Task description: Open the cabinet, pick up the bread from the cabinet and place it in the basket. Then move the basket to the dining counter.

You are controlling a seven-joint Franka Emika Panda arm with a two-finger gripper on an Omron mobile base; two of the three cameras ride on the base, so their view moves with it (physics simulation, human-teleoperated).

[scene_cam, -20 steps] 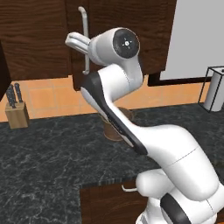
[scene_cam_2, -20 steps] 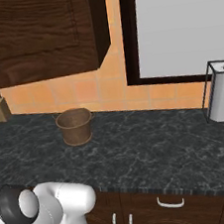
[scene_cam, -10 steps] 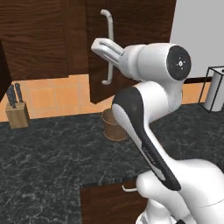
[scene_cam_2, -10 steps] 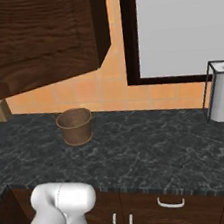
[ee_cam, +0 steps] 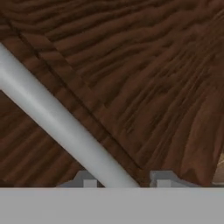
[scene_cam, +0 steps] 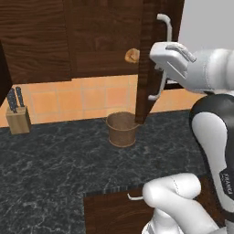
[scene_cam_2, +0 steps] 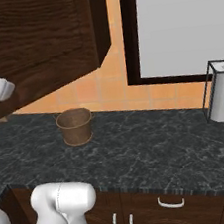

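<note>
Cabinet point(scene_cam: 147, 59) door stands swung out, its silver bar handle point(scene_cam: 161, 59) running between the fingers of the hand point(ee_cam: 121, 180), which grips it. Bread point(scene_cam: 132, 55) sits inside at the door's 9 o'clock. Basket point(scene_cam: 122, 129) stands on the black table point(scene_cam: 55, 155), at 6 o'clock of the bread.

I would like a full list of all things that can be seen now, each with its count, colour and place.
cabinet: one, dark brown wood, on the wall; door swung partly open
door handle: one, silver bar, between the hand's fingertips
bread: one, golden-tan, inside the cabinet
basket: one, brown woven, on the black counter below the door
black counter: one, marbled, under the cabinet
knife block: one, light wood, counter's left end
paper towel holder: one, wire with a white roll, counter's right end
drawer handles: at least two, silver, below the counter
hand: one, around the door handle
</note>
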